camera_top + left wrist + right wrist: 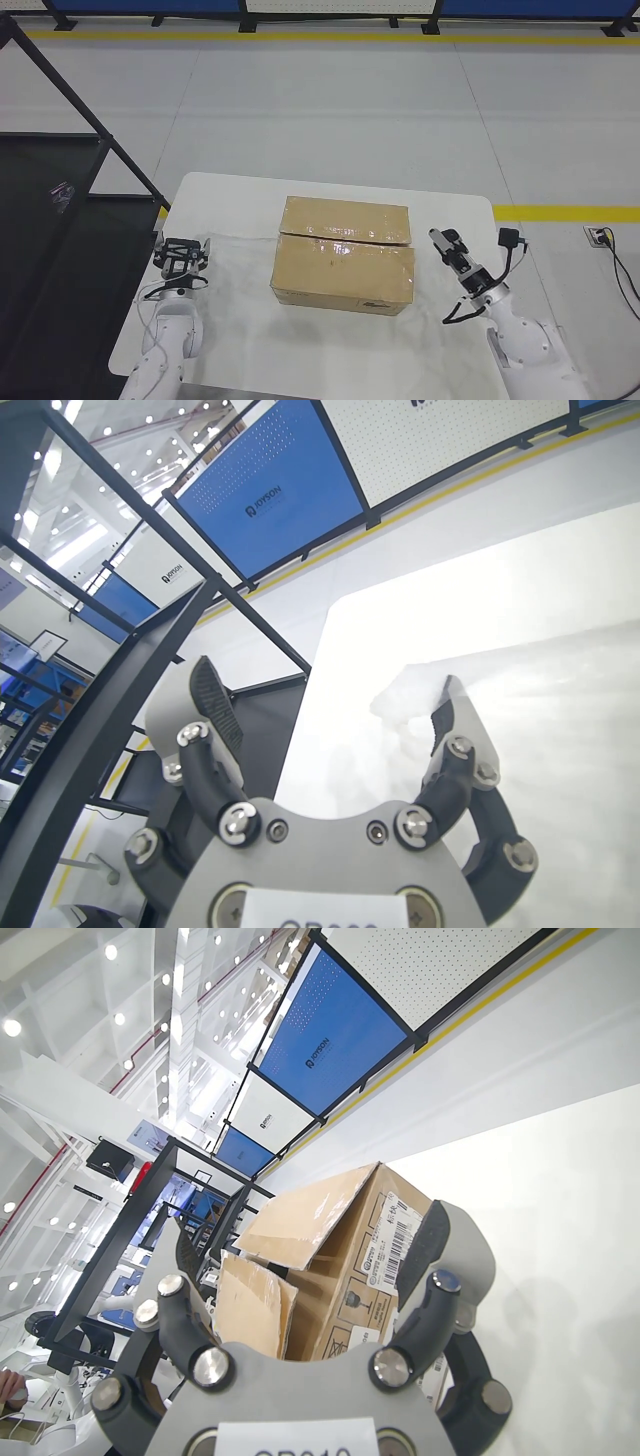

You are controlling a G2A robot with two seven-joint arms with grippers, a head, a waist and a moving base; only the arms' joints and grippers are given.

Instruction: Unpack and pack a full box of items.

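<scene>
A: Count it off for me. What's on the table (230, 200)?
B: One cardboard box (343, 253), in the middle of the white table, long side running left to right. Two grippers, one on each side of it

A: Where exactly?
B: The left gripper (182, 255) is by the table's left edge, well apart from the box, fingers spread wide. The right gripper (447, 243) is just right of the box, not touching it, fingers spread too and holding nothing

A: Is the box closed?
B: From above, the two top flaps (345, 222) meet along one seam and look flat. The right wrist view adds the box's right end: there the flaps stand slightly lifted with a dark gap beneath, and one printed label (395, 1238) with a barcode is stuck on the end wall

A: And the left wrist view?
B: It brings out a faint grey shadow on the white table top, just beside one of the fingers (445, 712), plus one black frame (100, 725) standing left of the table
</scene>
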